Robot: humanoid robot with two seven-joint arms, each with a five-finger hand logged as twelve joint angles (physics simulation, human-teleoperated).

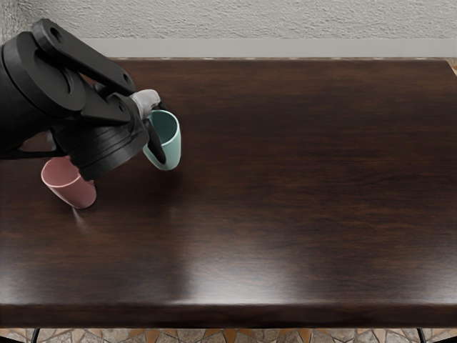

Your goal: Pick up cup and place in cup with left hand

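One left hand (pixel 148 108) curls closed around one teal cup (pixel 172 148), near one pink cup (pixel 70 187).

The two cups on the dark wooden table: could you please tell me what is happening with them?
The robot's left hand is holding the pale mint-green, tapered round cup by its side. The dusty-pink tapered cup is on the dark wooden table, partly hidden by the arm. The green cup is not inside the pink one. Whether it is already lifted, I cannot tell.
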